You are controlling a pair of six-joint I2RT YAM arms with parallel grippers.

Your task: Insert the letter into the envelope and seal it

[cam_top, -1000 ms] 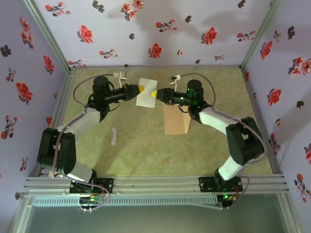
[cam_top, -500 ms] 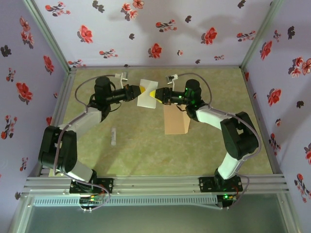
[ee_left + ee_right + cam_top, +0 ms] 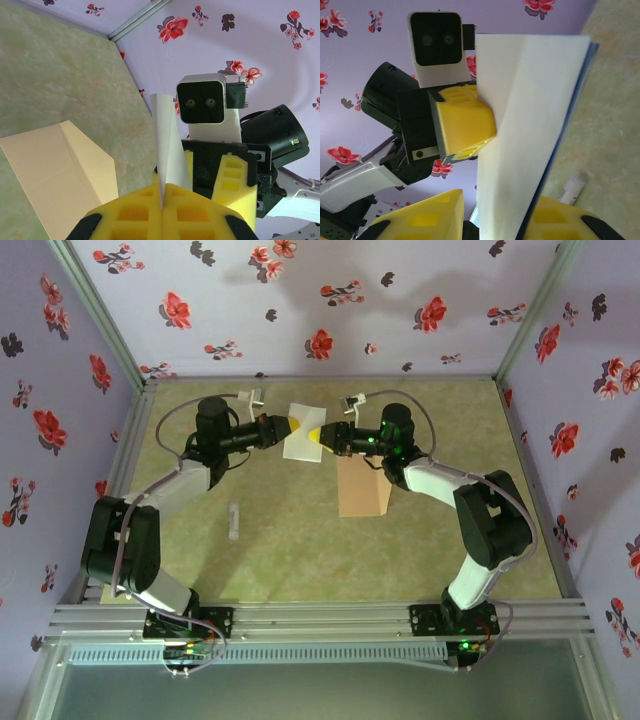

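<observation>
Two arms meet over the far middle of the table (image 3: 300, 560), a mottled yellow-green surface with a marbled look. Lilac walls (image 3: 350, 300) printed with red and dark flowers close it in on three sides, with pale metal posts in the far corners and aluminium rails (image 3: 320, 618) along the near edge, where the arm bases are bolted.

The letter (image 3: 302, 430), a folded white sheet with a blue edge, hangs in the air between the grippers, clear of the table. The left gripper (image 3: 161, 200) has its yellow fingers pressed together on the sheet's edge, pinching it. The right gripper (image 3: 505, 215) straddles the opposite edge, one yellow finger on each side of the paper. From its wrist camera one finger looks slightly off the sheet, so I cannot tell whether it is gripping.

The envelope (image 3: 362, 485), tan kraft paper, lies flat on the table just under and to the near side of the right gripper, with a fold line showing in the left wrist view. A small white stick (image 3: 234, 521) lies on the bare surface left of centre, well apart from the envelope.
</observation>
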